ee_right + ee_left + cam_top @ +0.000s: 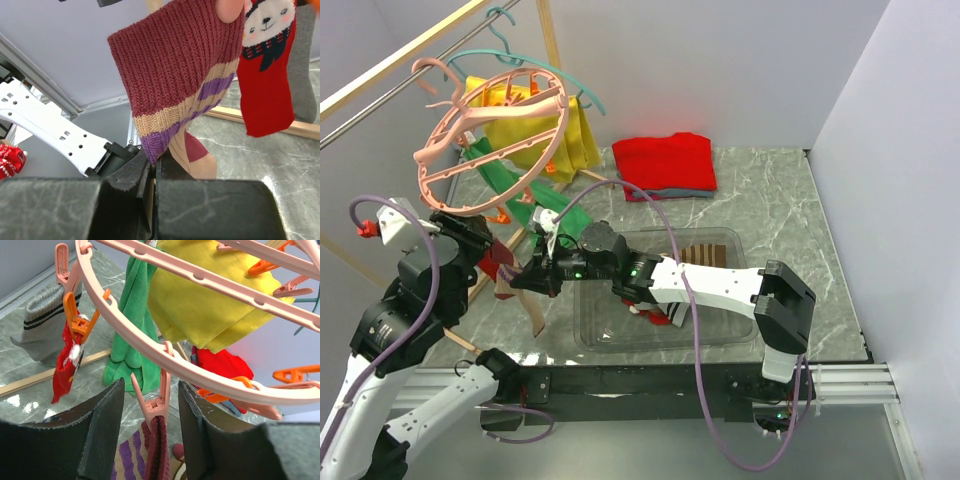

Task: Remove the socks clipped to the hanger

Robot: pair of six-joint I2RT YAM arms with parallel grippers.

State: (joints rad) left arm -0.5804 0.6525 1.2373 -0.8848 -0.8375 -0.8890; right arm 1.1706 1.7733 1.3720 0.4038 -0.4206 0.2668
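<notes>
One striped sock (180, 85) pinched between right jaws.

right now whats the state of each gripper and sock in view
hanger: tilted
left gripper: open, fingers astride the pink clip
right gripper: shut on striped sock
striped sock: clipped to hanger, hem pinched
red sock: clipped, hanging
grey sock: hanging from hanger

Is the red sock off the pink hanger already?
No, the red sock hangs from an orange clip on the ring of the pink hanger.
</notes>
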